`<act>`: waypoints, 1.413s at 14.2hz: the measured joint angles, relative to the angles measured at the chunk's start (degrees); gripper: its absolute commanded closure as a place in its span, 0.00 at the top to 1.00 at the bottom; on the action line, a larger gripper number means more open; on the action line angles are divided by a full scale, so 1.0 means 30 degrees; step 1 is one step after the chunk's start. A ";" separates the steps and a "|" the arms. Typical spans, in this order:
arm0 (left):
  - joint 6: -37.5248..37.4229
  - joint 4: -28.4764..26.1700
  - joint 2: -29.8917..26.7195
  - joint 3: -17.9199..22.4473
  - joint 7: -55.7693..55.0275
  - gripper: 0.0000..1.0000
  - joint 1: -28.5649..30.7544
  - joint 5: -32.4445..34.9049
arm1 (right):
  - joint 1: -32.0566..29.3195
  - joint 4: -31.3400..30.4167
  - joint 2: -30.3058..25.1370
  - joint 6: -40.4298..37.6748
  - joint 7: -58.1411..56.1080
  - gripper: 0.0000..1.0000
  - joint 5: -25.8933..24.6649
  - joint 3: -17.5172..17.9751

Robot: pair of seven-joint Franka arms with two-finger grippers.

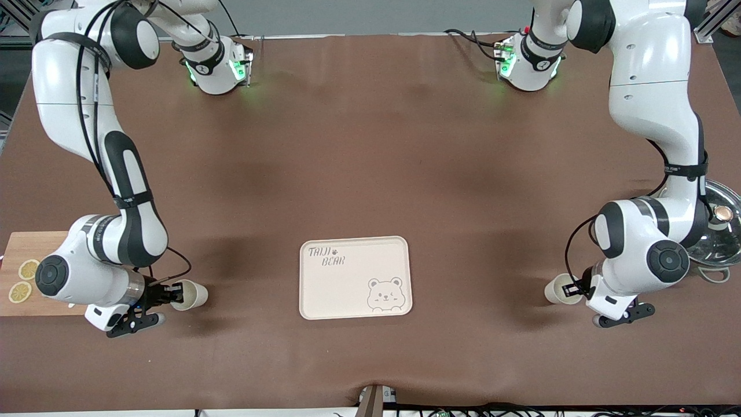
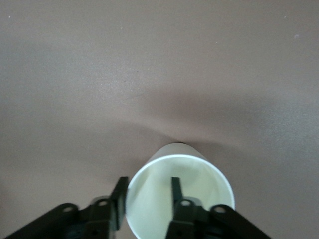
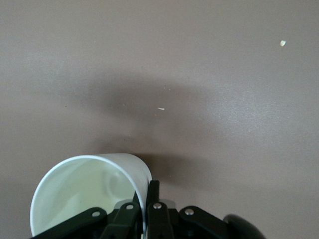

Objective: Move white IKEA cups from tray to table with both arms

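Observation:
Two white IKEA cups are in view. One cup (image 1: 194, 294) is toward the right arm's end of the table, standing upright, with its mouth up toward my right gripper (image 1: 175, 295). That gripper is shut on its rim wall; in the right wrist view the gripper (image 3: 147, 188) pinches the cup (image 3: 75, 191), one finger inside and one outside. The other cup (image 1: 557, 289) is toward the left arm's end. My left gripper (image 1: 573, 288) straddles its rim. In the left wrist view the gripper (image 2: 148, 188) is open, one finger outside the cup (image 2: 204, 181) and one inside, with a gap.
The cream bear tray (image 1: 347, 289) lies on the brown table midway between the two cups. A wooden board (image 1: 35, 246) with lemon slices lies beside the right arm. A metal pot lid (image 1: 721, 231) lies beside the left arm.

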 measured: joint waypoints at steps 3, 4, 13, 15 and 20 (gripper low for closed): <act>0.0085 0.0086 -0.0049 0.0002 0.0648 1.00 0.0018 -0.0004 | 0.0000 0.0001 0.0000 0.0015 0.0000 0.84 0.0011 0.0000; 0.0100 0.0150 -0.0081 0.0008 0.0714 1.00 0.0035 -0.0005 | 0.0000 0.0000 0.0000 0.0019 0.0000 0.93 0.0014 0.0000; -0.0800 0.0381 -0.3192 0.0020 0.1299 1.00 0.0073 -0.0005 | 0.0092 0.0447 -0.0297 -0.0937 0.0000 1.00 0.0017 0.0007; -0.1961 0.0388 -0.4136 0.0024 0.1807 1.00 0.0103 -0.0005 | 0.0112 0.0697 -0.0555 -0.2298 0.0000 1.00 0.0016 0.0001; -0.5470 0.0400 -0.6729 0.0026 0.2615 1.00 0.0179 -0.0006 | 0.0102 0.3867 -0.1316 -0.7885 0.1542 1.00 0.0016 -0.0158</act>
